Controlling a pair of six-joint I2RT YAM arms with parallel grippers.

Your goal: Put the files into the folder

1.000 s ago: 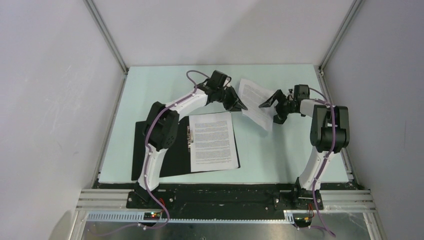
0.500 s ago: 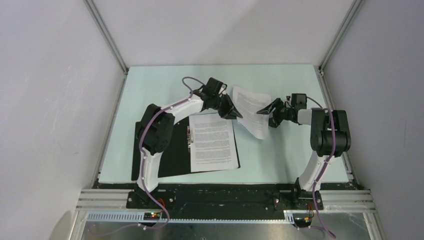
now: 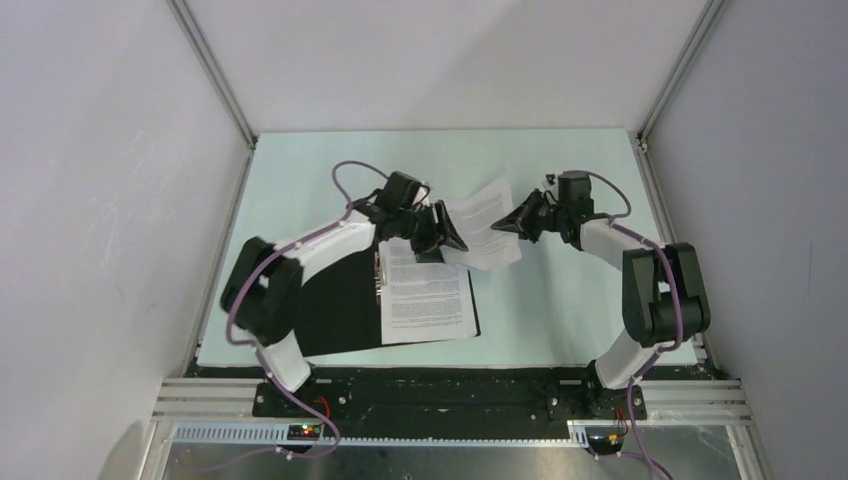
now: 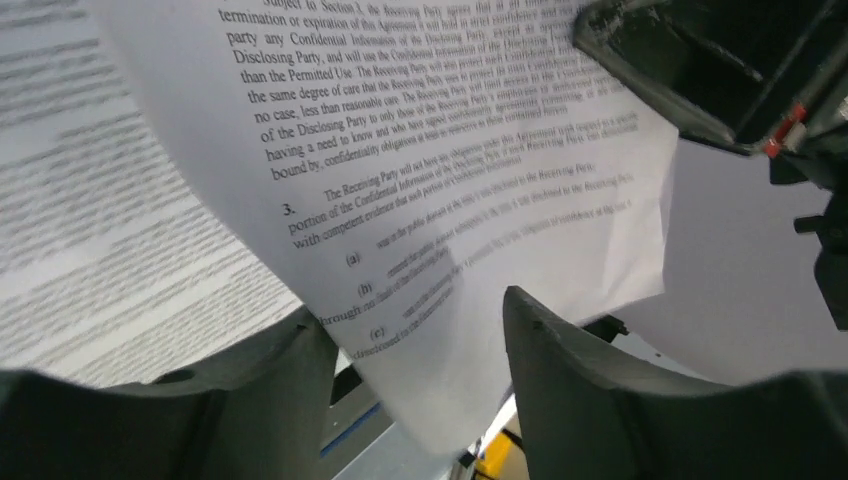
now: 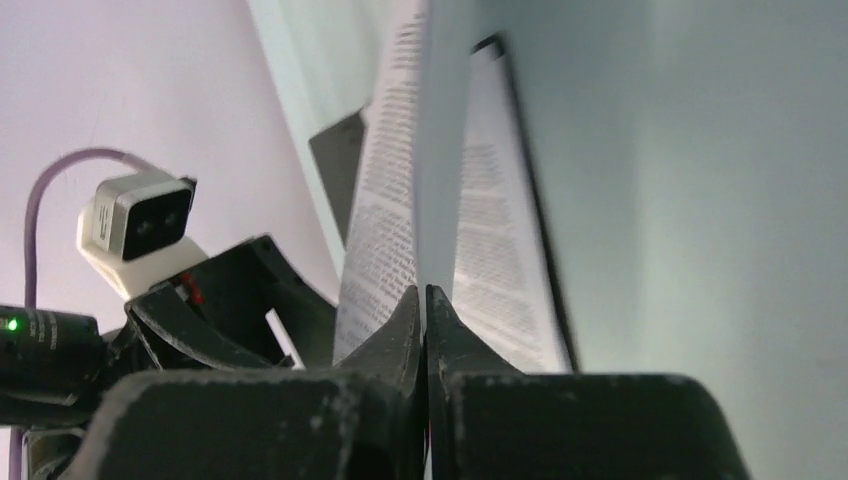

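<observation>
The folder [image 3: 335, 310] lies open on the table, black inside up. One of the files [image 3: 425, 295] lies flat on its right half, beside the metal clip [image 3: 378, 285]. The second sheet [image 3: 485, 232] hangs tilted in the air above the folder's far right corner. My right gripper [image 3: 507, 222] is shut on that sheet's right edge, and the fingertips [image 5: 425, 300] pinch the paper [image 5: 440, 150] seen edge-on. My left gripper [image 3: 445, 236] stands open at the sheet's left end. In the left wrist view the printed sheet [image 4: 450, 200] passes loosely between its fingers [image 4: 570, 360].
The pale green table [image 3: 560, 310] is fenced by aluminium rails [image 3: 215, 75] and grey walls. My left arm reaches over the folder's left half. The flat sheet shows blurred in the left wrist view [image 4: 90, 230] and in the right wrist view [image 5: 500, 250].
My right gripper has shut on the lifted sheet's edge and my left gripper has opened. Both arms and the sheet have shifted left, toward the folder.
</observation>
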